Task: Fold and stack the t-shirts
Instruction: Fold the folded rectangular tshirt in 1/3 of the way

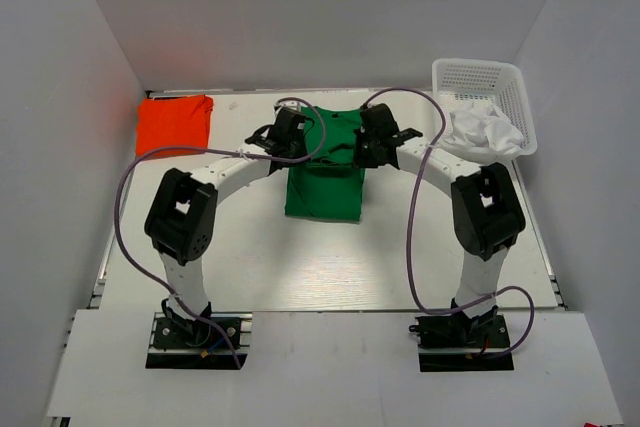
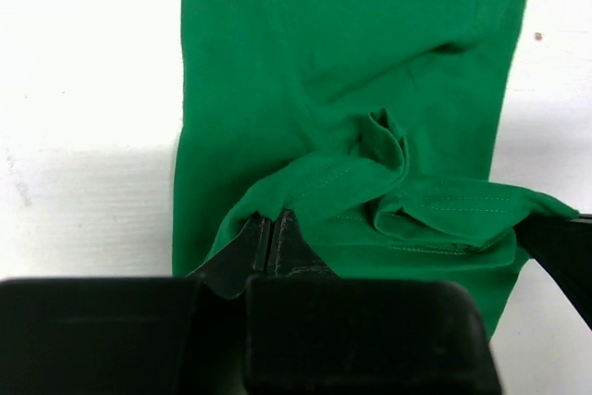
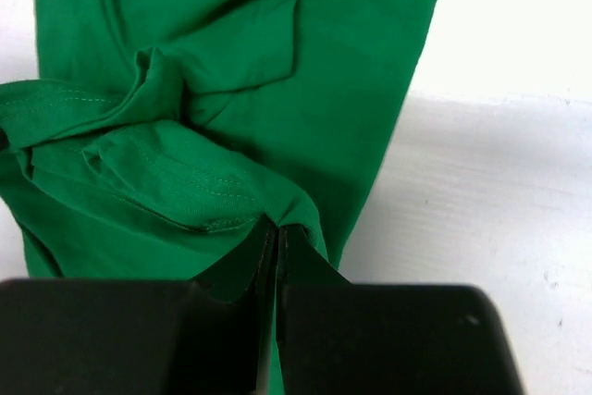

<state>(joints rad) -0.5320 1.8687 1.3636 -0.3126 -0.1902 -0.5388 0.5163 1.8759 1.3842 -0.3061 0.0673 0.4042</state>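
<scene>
A bright green t-shirt (image 1: 325,182) lies in the middle of the table, folded narrow, its hem lifted across the middle. My left gripper (image 1: 287,137) is shut on the hem's left end; in the left wrist view the gripper (image 2: 269,219) pinches a fold of green cloth (image 2: 351,90). My right gripper (image 1: 372,139) is shut on the hem's right end; in the right wrist view the gripper (image 3: 277,227) pinches bunched green cloth (image 3: 231,71). An orange-red t-shirt (image 1: 175,123) lies folded flat at the far left, apart from both grippers.
A white mesh basket (image 1: 480,82) stands at the far right with white cloth (image 1: 482,131) in it. White walls close in the table on three sides. Purple cables loop over both arms.
</scene>
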